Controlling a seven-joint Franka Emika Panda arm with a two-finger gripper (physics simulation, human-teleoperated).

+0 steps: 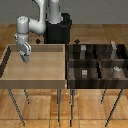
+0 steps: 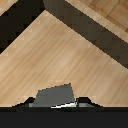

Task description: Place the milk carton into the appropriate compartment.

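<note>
In the wrist view the milk carton [image 2: 55,94] is a pale grey block seen close up, held between my gripper's [image 2: 55,102] dark fingers [image 2: 86,101]. In the exterior view my gripper [image 1: 24,56] hangs over the light wooden bin [image 1: 50,75] near its far corner on the exterior view's left, above the bin floor. The carton is hard to make out there below the fingers. The dark compartment bin [image 1: 69,62] stands on the exterior view's right, well away from the gripper.
The dark bin's compartments hold a grey block [image 1: 82,49], a tall slim grey box [image 1: 114,48], a small grey cube [image 1: 85,73] and a small pale object [image 1: 116,70]. The robot's black base [image 1: 57,30] stands behind the bins.
</note>
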